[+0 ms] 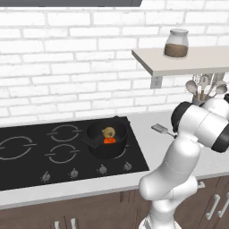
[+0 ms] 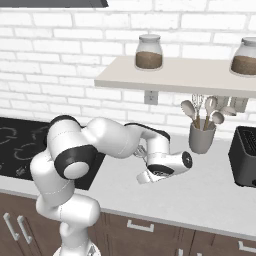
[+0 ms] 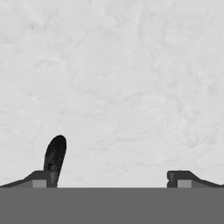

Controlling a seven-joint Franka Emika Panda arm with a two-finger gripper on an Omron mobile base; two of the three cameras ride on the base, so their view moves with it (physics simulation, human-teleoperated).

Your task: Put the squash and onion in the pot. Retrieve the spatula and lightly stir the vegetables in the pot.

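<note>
I see the onion and squash in the pot on the stove's right side — the spatula lies on the desk just right of it.

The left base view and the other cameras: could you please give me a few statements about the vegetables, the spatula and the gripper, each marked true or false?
1. The onion and the squash both lie inside the pot. True.
2. The pot stands on the shelf beside the jar. False: it stands on the black cooktop.
3. The spatula lies on the grey counter, to the right of the cooktop. True.
4. The gripper is shut on the spatula. False: in the hand view its fingertips stand wide apart over the counter, with nothing between them.
5. The spoons stand in a grey cup below the shelf. True.
</note>
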